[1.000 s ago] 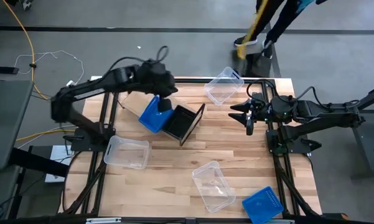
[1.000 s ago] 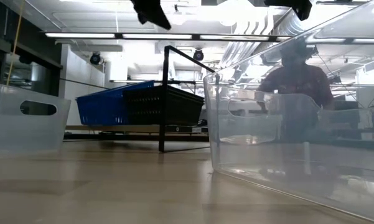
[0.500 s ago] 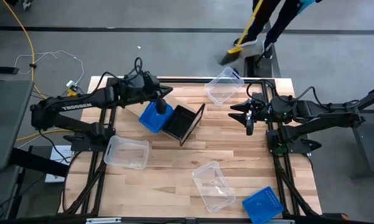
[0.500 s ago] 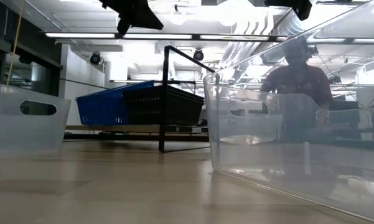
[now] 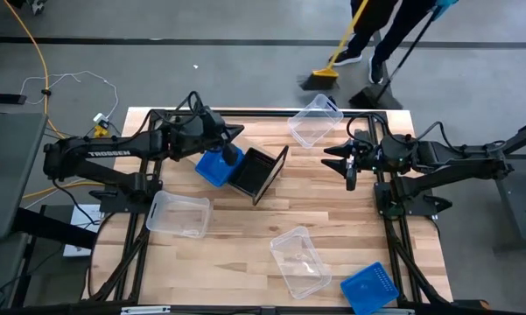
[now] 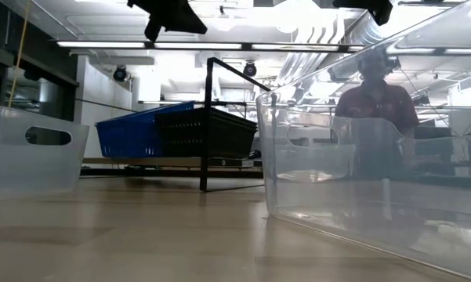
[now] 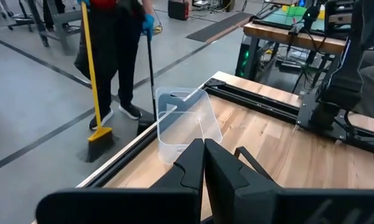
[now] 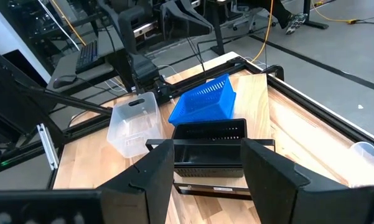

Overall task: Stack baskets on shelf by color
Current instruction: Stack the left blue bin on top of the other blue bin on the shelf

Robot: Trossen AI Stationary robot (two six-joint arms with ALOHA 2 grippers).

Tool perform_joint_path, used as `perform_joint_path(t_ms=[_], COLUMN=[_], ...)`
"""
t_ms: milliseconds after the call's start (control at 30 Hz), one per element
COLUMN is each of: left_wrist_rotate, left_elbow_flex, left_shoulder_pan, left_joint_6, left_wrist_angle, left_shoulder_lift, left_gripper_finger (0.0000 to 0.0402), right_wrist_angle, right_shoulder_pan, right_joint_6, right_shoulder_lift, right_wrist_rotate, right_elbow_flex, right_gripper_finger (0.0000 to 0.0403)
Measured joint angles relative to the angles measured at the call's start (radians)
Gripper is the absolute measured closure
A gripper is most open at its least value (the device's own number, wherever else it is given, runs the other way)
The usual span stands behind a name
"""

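Observation:
A blue basket point(image 5: 213, 166) lies tilted beside a black slatted basket point(image 5: 257, 172), which sits inside the shelf's thin black frame point(image 8: 206, 144). My left gripper point(image 5: 237, 131) hovers shut above the blue basket's far side, pointing almost level toward the table's far right, where a clear basket point(image 7: 185, 119) stands. My right gripper point(image 5: 332, 159) waits open at the right, high over the table and facing the black basket point(image 8: 209, 149). Two more clear baskets point(image 5: 177, 213) point(image 5: 300, 261) and a second blue basket point(image 5: 368, 287) rest on the table.
A person with a yellow broom point(image 5: 334, 63) sweeps the floor beyond the table's far edge. In the low view a clear basket point(image 6: 376, 157) fills the near right. Bare wood lies between the black basket and the right arm's base point(image 5: 403, 197).
My left gripper has stayed almost in place, but it has tipped from pointing down over the blue basket to nearly level. It has stayed shut and the baskets have not moved. The person's broom has moved along the far edge.

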Motion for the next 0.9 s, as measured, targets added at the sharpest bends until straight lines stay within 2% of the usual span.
perform_joint_path(t_ms=[733,900], left_wrist_rotate=[-0.004,-0.062], left_elbow_flex=[0.0,-0.014], left_shoulder_pan=[0.0,-0.006], left_joint_6=[0.027,-0.005], left_wrist_angle=[0.008,-0.027], left_shoulder_lift=[0.0,0.018], left_gripper_finger=[0.0401,0.0401], right_wrist_angle=[0.0,0.0], right_shoulder_pan=[0.0,0.0], right_joint_6=[0.002,0.0], right_shoulder_lift=[0.0,0.0], right_wrist_rotate=[0.015,0.038], right_elbow_flex=[0.0,0.0], right_gripper_finger=[0.0229,0.0229])
